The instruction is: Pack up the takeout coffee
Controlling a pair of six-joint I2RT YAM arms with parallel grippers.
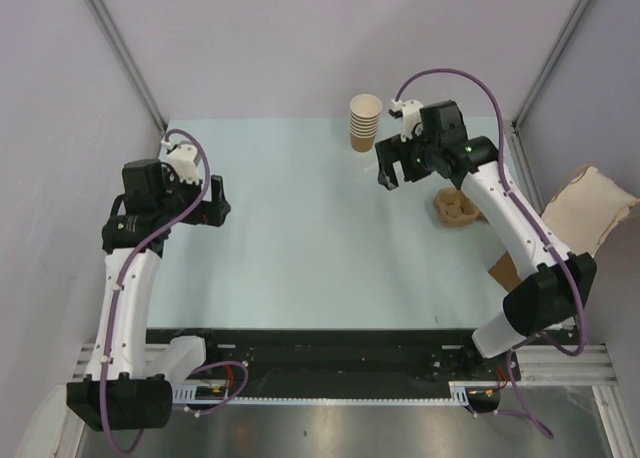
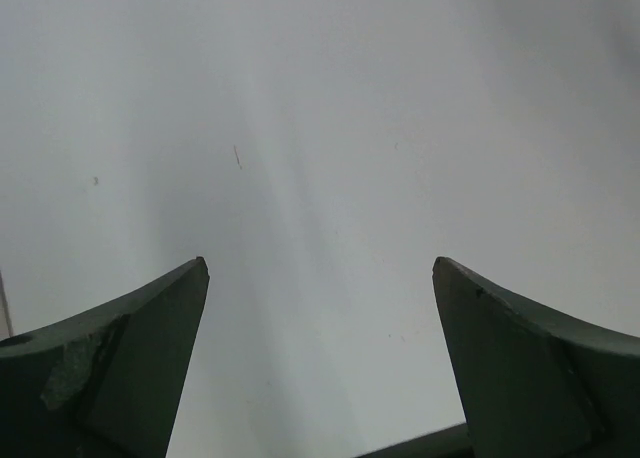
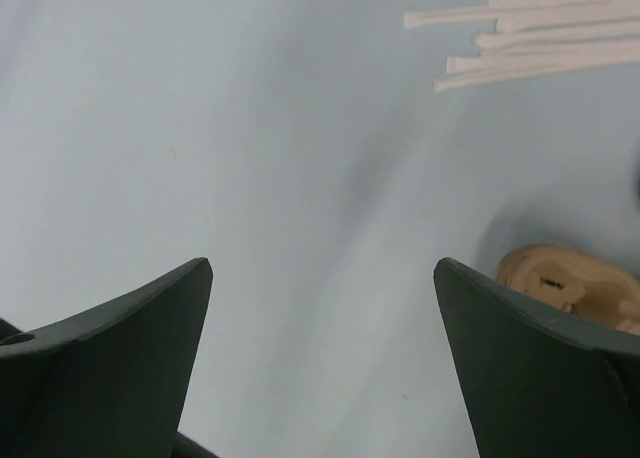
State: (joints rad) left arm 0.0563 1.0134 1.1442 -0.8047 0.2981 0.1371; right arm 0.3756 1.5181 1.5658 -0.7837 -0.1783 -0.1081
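The takeout coffee cannot be picked out for sure in any of the views. The thing most likely to be it is the stack of paper cups. It sits at the back of the table (image 1: 300, 238), right of the middle. Enough of it shows that you can tell it is made of cups and stands up.
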